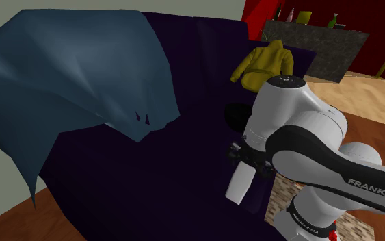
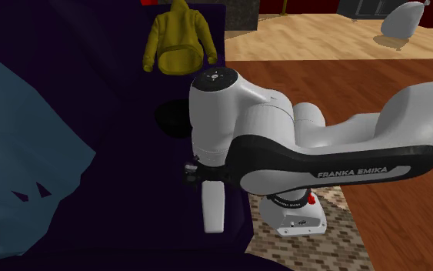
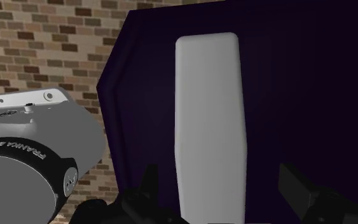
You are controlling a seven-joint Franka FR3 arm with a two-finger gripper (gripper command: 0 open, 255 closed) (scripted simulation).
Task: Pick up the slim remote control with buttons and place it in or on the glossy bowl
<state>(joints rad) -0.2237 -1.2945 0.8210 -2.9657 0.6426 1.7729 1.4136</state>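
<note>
The gripper (image 3: pixel 219 172) hangs just above the dark purple couch (image 1: pixel 150 178) with its two black fingers (image 3: pixel 151 184) spread wide and released, grasping nothing. The remote control (image 3: pixel 209 121), drawn as a plain pale grey slab, lies flat on the cushion between those fingers. There is a gap on either side, so neither finger touches it. Its long axis runs straight away from the gripper. In the shoulder view the remote sits directly below the black hand, close to the couch edge nearest the stand. The white arm (image 1: pixel 307 137) bends over it from that view's lower right. The second exterior view shows the same slab sticking out from under the wrist, right at the cushion's edge, beside a brick-patterned rug (image 2: pixel 314 250). The bowl (image 2: pixel 172 119) is a black round shape resting on the couch seat farther back, apart from the remote and partly hidden behind the arm's upper joint. Beyond it a yellow hoodie (image 2: pixel 180 38) lies against the backrest. A blue blanket (image 1: pixel 74 68) is draped over the couch on the shoulder view's left. Wooden floor (image 2: pixel 345 54) stretches past the couch.
</note>
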